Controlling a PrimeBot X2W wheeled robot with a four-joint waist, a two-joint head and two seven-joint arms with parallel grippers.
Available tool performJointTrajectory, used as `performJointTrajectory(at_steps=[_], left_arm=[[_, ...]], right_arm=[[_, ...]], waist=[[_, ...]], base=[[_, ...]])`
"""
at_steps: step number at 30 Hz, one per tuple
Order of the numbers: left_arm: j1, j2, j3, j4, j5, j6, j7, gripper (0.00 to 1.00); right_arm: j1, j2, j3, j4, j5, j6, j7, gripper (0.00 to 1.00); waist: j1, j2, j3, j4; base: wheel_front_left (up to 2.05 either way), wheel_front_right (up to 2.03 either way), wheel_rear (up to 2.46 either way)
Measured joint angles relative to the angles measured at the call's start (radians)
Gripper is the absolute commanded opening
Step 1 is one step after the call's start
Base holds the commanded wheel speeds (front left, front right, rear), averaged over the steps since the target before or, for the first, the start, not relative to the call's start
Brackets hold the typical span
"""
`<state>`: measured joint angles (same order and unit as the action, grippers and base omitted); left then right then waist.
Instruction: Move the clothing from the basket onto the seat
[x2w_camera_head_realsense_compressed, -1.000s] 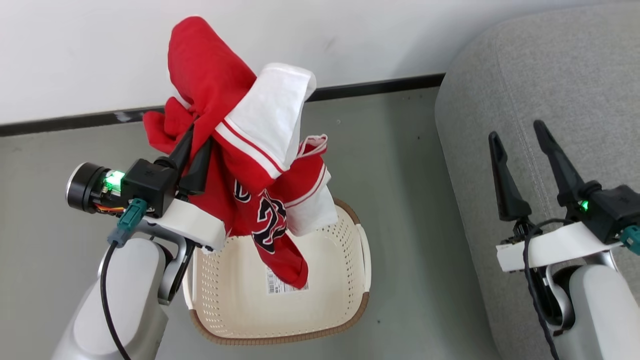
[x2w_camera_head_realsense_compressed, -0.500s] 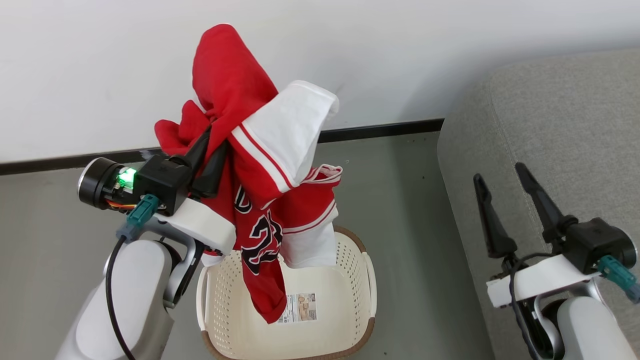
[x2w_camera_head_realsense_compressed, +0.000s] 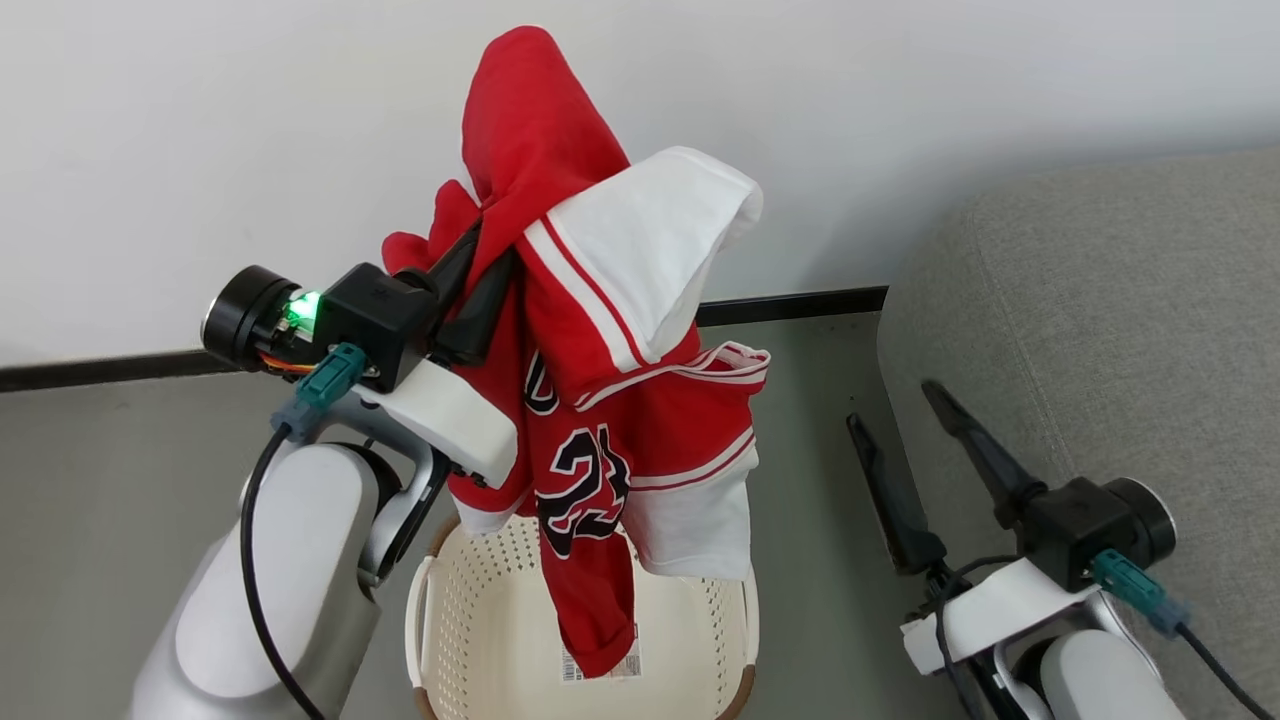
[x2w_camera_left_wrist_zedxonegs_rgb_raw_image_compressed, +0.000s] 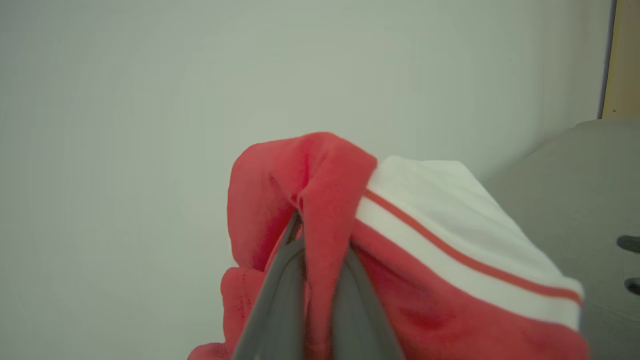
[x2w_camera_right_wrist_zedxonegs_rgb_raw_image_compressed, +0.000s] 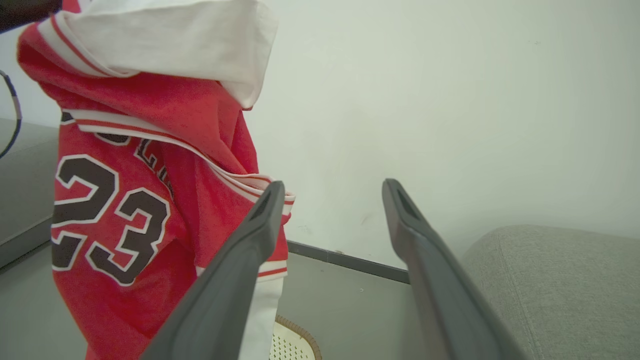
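Clothing (x2w_camera_head_realsense_compressed: 620, 400), a red bundle with white panels and stripes and a black-and-white 23, is hanging in the air at the centre of the head view, above the basket (x2w_camera_head_realsense_compressed: 440, 620), with its lowest red tip dangling down inside the basket near a label sticker (x2w_camera_head_realsense_compressed: 628, 666) on the base. Left gripper (x2w_camera_head_realsense_compressed: 487, 262) is pinching the clothing near the top of the bundle, jaws pressed together on a red fold, fabric draping over and around both dark fingers; the left wrist view is showing the same pinch up close with a white striped panel falling to the right. Basket is sitting on the grey floor (x2w_camera_head_realsense_compressed: 120, 470) at bottom centre, partly cut off by the frame edge. Seat (x2w_camera_head_realsense_compressed: 1100, 330) is filling the right side of the head view, well apart from the clothing. Right gripper (x2w_camera_head_realsense_compressed: 890, 403) is hovering at lower right, in front of the seat's left edge, fingers spread wide and holding nothing, not touching the clothing. White wall (x2w_camera_head_realsense_compressed: 200, 120) and black baseboard (x2w_camera_head_realsense_compressed: 790, 303) are running behind everything.
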<state>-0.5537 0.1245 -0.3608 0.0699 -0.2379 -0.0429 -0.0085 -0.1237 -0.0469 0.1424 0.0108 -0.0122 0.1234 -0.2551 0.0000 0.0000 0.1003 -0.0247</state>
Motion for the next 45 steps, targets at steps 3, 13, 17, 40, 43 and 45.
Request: performJointTrajectory(at_steps=[3,13,17,40,43,45], left_arm=[[-0.018,-0.006,-0.009,-0.011,0.000,-0.005,0.016,0.00],[-0.035,-0.027,-0.035,-0.019,-0.017,-0.013,0.052,0.00],[-0.035,-0.032,-0.043,-0.013,-0.018,-0.013,0.061,0.00],[-0.035,-0.061,-0.073,0.044,-0.025,0.024,0.114,0.00],[-0.035,-0.062,-0.072,0.046,-0.024,0.034,0.122,0.00],[-0.035,-0.063,-0.072,0.050,-0.024,0.042,0.123,0.00]], right_arm=[[0.000,-0.012,0.044,0.003,0.000,0.000,0.000,1.00],[-0.004,-0.030,0.077,0.006,-0.006,0.000,0.000,1.00],[-0.006,-0.033,0.118,0.018,-0.005,0.000,0.000,1.00],[-0.153,-0.027,0.401,0.067,0.025,0.000,0.000,1.00],[-0.163,-0.027,0.419,0.090,0.022,0.000,0.000,1.00],[-0.175,-0.027,0.425,0.104,0.022,0.000,0.000,1.00]], waist=[[0.0000,0.0000,-0.008,0.001],[0.0000,0.0000,-0.028,0.002],[0.0000,0.0000,-0.040,0.003],[0.0000,0.0000,-0.083,0.014],[0.0000,0.0000,-0.080,0.011],[0.0000,0.0000,-0.079,0.009]], base=[[0.00,0.00,0.00],[0.00,0.00,0.00],[0.00,0.00,0.00],[0.00,0.00,0.00],[0.00,0.00,0.00],[0.00,0.00,0.00]])
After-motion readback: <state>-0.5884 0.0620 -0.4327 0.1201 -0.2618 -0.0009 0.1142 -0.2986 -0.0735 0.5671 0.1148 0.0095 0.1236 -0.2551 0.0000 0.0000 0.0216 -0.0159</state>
